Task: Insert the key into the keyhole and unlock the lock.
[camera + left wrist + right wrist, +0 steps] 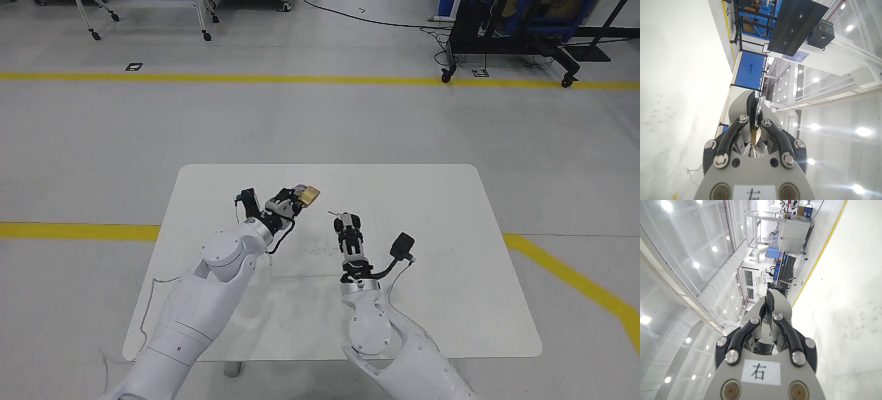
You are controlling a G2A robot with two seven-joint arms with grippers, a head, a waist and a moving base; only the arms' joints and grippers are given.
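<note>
White surface (440, 220) spreads below; over its middle the left claw (293, 203) grips the brass lock (309, 192), while the right claw (344, 220), pinched shut, sits near, the lock at its 10 o'clock.

A white rectangular table with rounded corners (450, 300) stands on a grey floor (300, 130) marked with yellow lines (300, 78). Far behind it, to the right, is a black wheeled frame (520, 48). The left wrist view shows a blue perforated panel (748, 73) and a black flat board (797, 28).
</note>
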